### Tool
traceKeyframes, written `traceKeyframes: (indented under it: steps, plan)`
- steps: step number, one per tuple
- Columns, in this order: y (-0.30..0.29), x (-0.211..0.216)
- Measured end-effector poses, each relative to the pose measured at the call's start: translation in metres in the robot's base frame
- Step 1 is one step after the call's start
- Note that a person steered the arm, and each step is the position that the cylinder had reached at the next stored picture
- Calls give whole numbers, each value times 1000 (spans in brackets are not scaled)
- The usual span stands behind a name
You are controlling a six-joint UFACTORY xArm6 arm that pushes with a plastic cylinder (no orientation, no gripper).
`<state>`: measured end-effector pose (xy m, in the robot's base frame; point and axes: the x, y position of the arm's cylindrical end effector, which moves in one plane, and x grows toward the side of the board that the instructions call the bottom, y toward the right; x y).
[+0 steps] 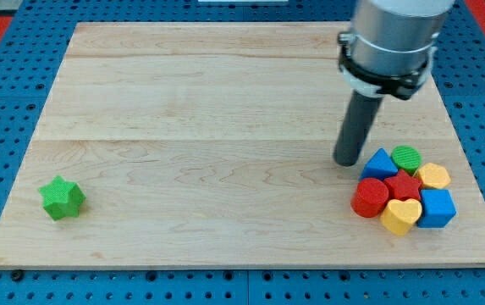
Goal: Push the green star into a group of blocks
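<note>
Robotics lab, wooden board (225,93), blue perforated bench (5,102)

Board (225,127) pale wood, smooth matt; green star (62,197) matt; rod (356,127) dark matt.

My arm (392,38) is cut off by the frame's top edge at the upper right, so only its lower housing shows. In the lower-right cluster, the red star (404,185) is partly covered by neighbouring blocks, and the green block (407,158) behind it is almost fully in view; I can make out its round shape.
</note>
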<state>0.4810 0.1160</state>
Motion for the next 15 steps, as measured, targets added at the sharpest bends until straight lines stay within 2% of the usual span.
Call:
traceKeyframes:
  steps: [5, 7, 8, 11, 13, 15]
  plan:
    - [-289, -11]
    - [-385, -4]
    - [-397, 27]
    - [-354, 71]
    - [-330, 72]
    - [-309, 46]
